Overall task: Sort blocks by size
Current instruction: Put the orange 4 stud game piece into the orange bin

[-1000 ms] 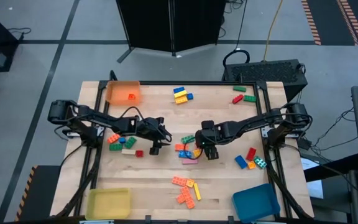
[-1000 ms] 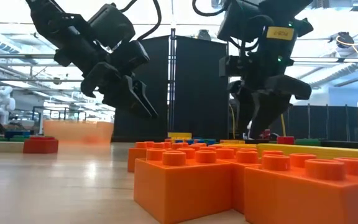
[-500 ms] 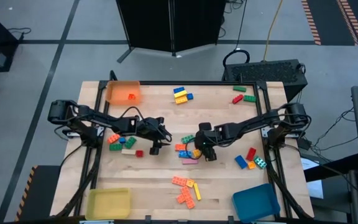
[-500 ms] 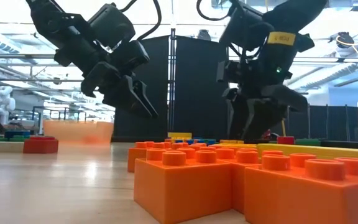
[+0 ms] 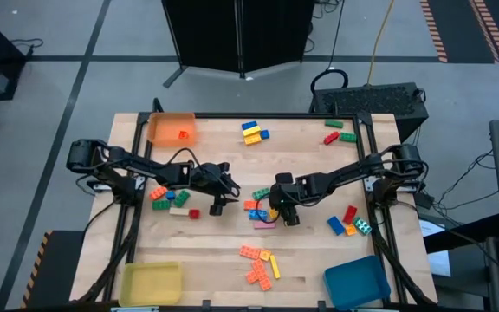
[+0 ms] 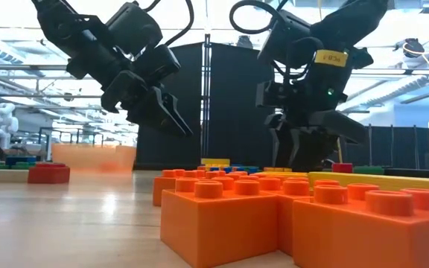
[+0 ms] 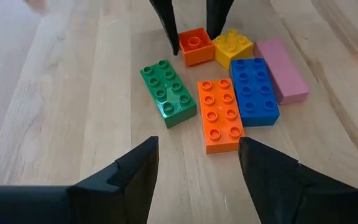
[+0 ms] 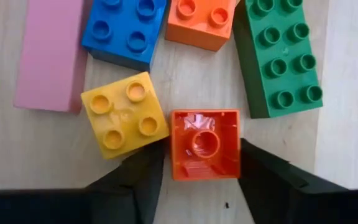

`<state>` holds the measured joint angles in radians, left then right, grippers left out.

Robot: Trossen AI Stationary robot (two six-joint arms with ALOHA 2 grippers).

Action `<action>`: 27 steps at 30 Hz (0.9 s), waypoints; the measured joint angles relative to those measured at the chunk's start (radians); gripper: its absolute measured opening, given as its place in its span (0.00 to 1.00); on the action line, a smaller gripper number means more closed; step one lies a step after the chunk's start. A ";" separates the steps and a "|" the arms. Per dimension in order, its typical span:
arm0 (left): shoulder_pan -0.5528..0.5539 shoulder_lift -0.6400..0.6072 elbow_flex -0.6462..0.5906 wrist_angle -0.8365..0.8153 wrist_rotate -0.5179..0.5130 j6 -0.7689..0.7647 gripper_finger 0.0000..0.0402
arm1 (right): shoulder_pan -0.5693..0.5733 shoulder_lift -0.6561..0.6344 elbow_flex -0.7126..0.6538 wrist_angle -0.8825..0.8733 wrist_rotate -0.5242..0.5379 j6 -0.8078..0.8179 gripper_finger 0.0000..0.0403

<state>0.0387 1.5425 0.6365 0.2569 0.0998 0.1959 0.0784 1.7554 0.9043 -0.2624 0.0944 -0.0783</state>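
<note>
Right claw [image 8: 194, 171] closing around small orange block [image 8: 204, 144], not gripping yet; left claw [image 7: 194, 158] hanging open, empty; blocks [image 5: 258, 264] mostly lying unsorted on desk [image 5: 215, 251].

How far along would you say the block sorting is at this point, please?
Early on. Done: only one small orange block lies in the orange tray; the yellow tray and blue tray look empty. In hand: the right gripper brackets an upturned small orange block. Left: the scattered piles; the left gripper hovers open.
</note>
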 joint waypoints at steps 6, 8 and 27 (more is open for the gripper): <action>0.000 0.000 0.000 0.008 0.000 -0.004 0.56 | 0.000 -0.001 0.000 0.001 0.009 0.014 0.31; 0.000 0.000 0.000 0.013 0.000 -0.004 0.56 | 0.000 -0.001 0.000 0.002 0.011 0.015 0.32; 0.000 0.000 0.000 0.094 0.000 -0.006 0.56 | -0.001 -0.054 -0.002 0.167 0.084 0.085 0.34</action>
<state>0.0387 1.5423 0.6369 0.3509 0.0998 0.1894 0.0776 1.7018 0.9020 -0.0958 0.1783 0.0065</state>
